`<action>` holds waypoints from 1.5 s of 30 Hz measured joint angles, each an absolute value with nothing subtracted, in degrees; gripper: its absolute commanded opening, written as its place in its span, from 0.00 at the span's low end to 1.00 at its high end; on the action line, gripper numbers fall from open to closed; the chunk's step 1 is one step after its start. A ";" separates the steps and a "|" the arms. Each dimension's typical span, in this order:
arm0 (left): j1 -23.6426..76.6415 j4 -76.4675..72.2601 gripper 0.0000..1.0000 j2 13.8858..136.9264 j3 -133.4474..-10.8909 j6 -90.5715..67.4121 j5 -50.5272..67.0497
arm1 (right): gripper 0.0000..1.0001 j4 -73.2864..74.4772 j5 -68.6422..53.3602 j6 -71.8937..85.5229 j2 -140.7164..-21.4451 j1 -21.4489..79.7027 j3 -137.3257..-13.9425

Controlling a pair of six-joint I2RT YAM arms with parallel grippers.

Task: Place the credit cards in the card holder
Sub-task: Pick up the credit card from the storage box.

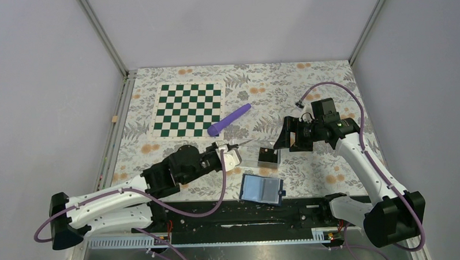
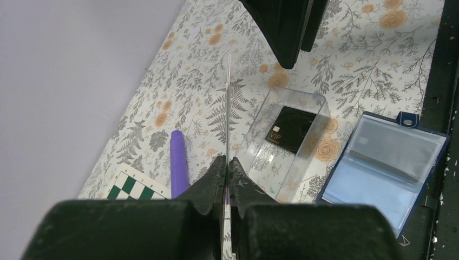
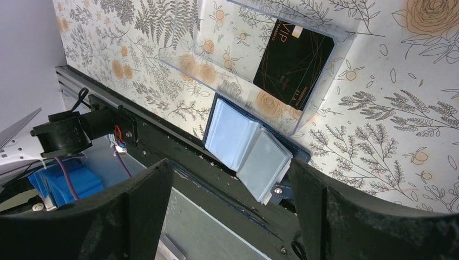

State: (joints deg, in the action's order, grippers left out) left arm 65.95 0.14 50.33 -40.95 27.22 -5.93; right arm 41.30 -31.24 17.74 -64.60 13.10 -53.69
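The navy card holder [image 1: 262, 189] lies open at the table's near edge, its pale pockets up; it also shows in the left wrist view [image 2: 379, 168] and the right wrist view [image 3: 249, 151]. My left gripper [image 1: 237, 149] is shut on a thin credit card [image 2: 228, 108], seen edge-on and held above the table, left of the clear tray [image 2: 292, 141]. A black card [image 3: 294, 63] lies in that tray. My right gripper [image 1: 286, 141] is open and empty, raised just right of the tray.
A purple cylinder [image 1: 229, 119] lies beside a green checkerboard mat [image 1: 187, 110] at the back left. The black rail [image 1: 230, 214] runs along the near edge, under the card holder's front.
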 measured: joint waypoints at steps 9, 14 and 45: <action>66.11 -1.39 0.00 51.03 -40.69 18.15 -9.85 | 0.83 41.30 -32.71 17.69 -64.60 13.10 -53.69; 66.11 -1.54 0.00 54.78 -40.69 5.52 -9.91 | 0.82 40.25 -34.44 17.76 -64.07 13.08 -53.69; 49.50 -22.61 0.00 54.30 -25.04 -54.70 15.44 | 0.49 18.81 -49.93 34.44 -67.29 19.70 -52.73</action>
State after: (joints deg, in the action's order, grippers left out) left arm 49.50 -22.61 54.30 -25.04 -54.70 15.44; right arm 18.81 -49.93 34.44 -67.29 19.70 -52.73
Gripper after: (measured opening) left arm 0.013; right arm 0.533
